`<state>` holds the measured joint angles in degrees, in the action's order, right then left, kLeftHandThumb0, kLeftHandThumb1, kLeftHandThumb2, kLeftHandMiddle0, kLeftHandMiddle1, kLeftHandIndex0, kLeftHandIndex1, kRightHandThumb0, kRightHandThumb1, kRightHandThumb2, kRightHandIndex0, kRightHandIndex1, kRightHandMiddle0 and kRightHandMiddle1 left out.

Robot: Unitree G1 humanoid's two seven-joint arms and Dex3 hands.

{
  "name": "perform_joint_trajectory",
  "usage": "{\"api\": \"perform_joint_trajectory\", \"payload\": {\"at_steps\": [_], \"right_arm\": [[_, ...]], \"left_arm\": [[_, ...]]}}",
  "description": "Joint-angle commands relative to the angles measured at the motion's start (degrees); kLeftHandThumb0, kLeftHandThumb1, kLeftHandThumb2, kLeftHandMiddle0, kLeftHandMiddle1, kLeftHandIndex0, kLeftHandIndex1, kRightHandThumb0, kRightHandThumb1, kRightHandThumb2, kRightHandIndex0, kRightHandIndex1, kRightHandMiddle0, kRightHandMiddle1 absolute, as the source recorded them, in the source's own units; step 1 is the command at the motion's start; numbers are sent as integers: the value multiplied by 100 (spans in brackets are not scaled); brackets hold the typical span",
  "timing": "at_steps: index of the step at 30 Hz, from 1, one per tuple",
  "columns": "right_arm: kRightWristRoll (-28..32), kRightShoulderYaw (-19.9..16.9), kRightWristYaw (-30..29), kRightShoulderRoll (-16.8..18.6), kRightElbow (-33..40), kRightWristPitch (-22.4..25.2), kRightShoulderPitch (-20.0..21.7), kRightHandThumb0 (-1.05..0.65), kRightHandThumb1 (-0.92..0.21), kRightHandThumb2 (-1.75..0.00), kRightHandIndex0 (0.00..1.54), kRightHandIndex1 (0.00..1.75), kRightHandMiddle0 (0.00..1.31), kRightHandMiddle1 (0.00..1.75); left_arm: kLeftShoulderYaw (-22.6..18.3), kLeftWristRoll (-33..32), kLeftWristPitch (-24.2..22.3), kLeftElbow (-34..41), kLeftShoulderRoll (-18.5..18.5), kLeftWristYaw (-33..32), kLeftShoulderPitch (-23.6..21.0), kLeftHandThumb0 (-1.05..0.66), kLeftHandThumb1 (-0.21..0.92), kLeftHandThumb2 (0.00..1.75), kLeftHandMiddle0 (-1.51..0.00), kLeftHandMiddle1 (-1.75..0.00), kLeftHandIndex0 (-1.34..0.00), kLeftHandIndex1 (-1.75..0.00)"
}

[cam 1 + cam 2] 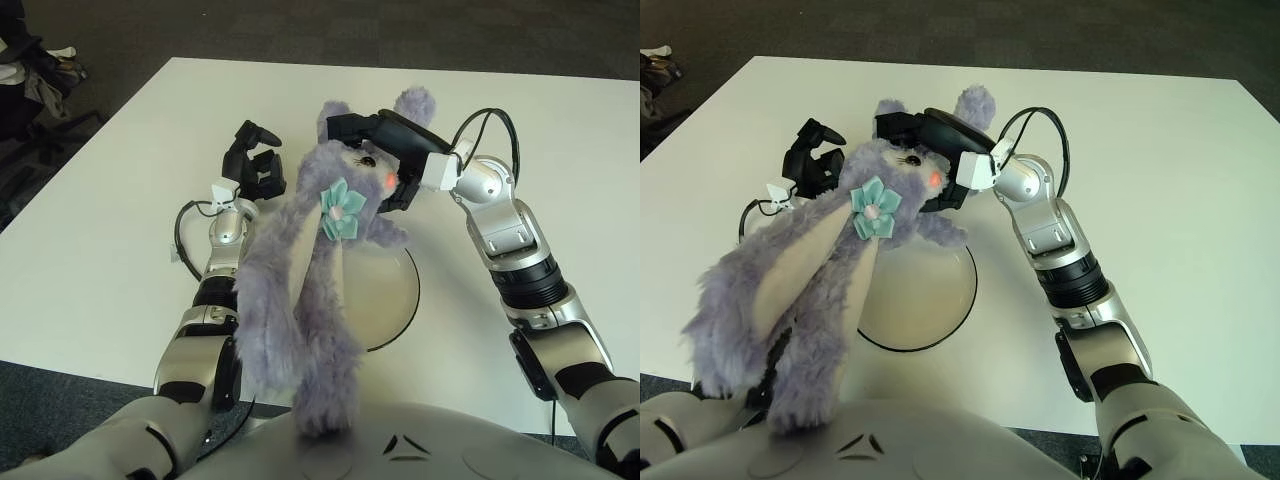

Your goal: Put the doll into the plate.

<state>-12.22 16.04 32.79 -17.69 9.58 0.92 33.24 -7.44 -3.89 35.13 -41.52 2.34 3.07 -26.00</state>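
The left hand is showing just left of the doll, above the white table, its black fingers loosely curled with nothing between them. The doll, a purple plush rabbit wearing a teal flower bow, is hanging in the air in front of the camera, its long ears drooping toward the robot's body and its head raised at the top. Below and behind it, the round white plate with a dark rim is lying on the table, partly hidden by the plush. On the right, the right hand is clamping its black fingers around the doll's head, holding it up over the plate.
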Motion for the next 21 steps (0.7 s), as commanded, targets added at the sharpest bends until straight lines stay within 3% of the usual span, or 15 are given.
{"api": "perform_joint_trajectory", "payload": {"at_steps": [1, 4, 5, 7, 10, 21], "right_arm": [[135, -100, 79, -57, 156, 82, 163, 57, -9, -159, 79, 175, 92, 175], [100, -98, 108, -76, 203, 109, 164, 56, -10, -158, 79, 175, 90, 175], [94, -99, 117, -79, 211, 116, 165, 36, -3, -162, 83, 175, 87, 165], [100, -104, 123, -66, 218, 138, 167, 18, 3, -166, 87, 175, 85, 157], [134, -118, 137, -57, 267, 189, 152, 5, 6, -165, 88, 175, 86, 145], [101, -94, 409, -209, 498, 427, 218, -1, 7, -161, 87, 175, 90, 133]], "left_arm": [[103, 117, 17, -389, -173, -41, 590, -43, 46, 114, -115, -175, -50, -175], [103, 117, 11, -404, -159, -40, 579, -43, 46, 113, -115, -175, -50, -175], [102, 116, 8, -409, -155, -41, 575, -43, 46, 113, -115, -175, -49, -175], [100, 121, 15, -417, -152, -52, 568, -43, 46, 113, -115, -175, -49, -175], [101, 142, 66, -437, -154, -82, 560, -43, 46, 114, -116, -175, -50, -175], [75, 96, 121, -593, -122, -53, 473, -44, 44, 116, -116, -175, -51, -175]]}}
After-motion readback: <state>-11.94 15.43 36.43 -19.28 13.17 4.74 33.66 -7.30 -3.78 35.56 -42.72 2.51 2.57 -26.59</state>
